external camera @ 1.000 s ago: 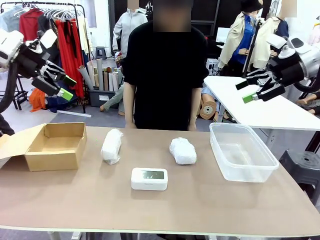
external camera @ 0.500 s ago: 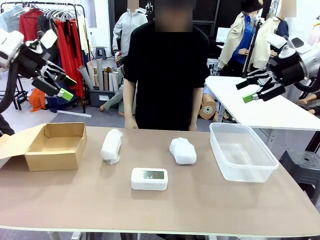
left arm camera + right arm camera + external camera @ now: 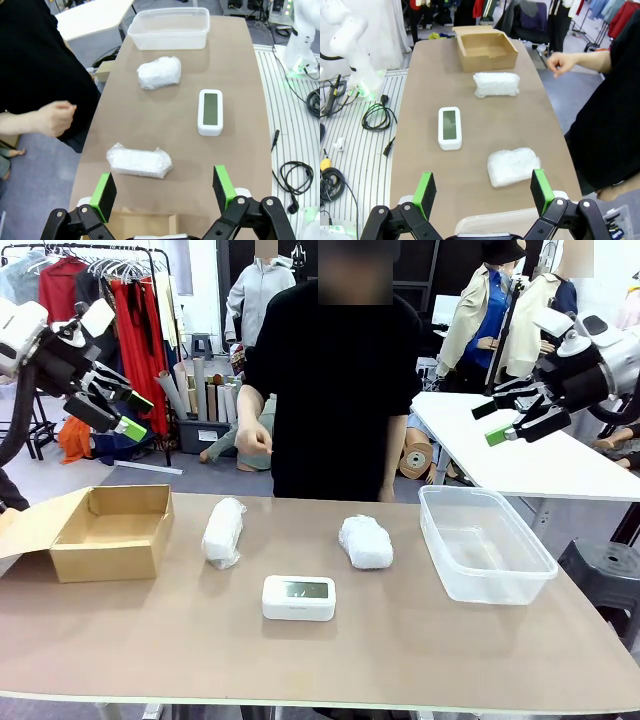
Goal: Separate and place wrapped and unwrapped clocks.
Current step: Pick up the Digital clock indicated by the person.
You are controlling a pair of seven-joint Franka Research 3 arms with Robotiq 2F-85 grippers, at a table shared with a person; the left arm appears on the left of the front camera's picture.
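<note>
Lying apart: crinkly wrapped bundles [image 3: 223, 532] [image 3: 366, 542], smooth rounded-rectangular clock [image 3: 298, 597].

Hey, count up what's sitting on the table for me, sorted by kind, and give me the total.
Wrapped clocks: 2
Bare clock: 1
Cardboard box: 1
Clear plastic tub: 1
Total: 5
</note>
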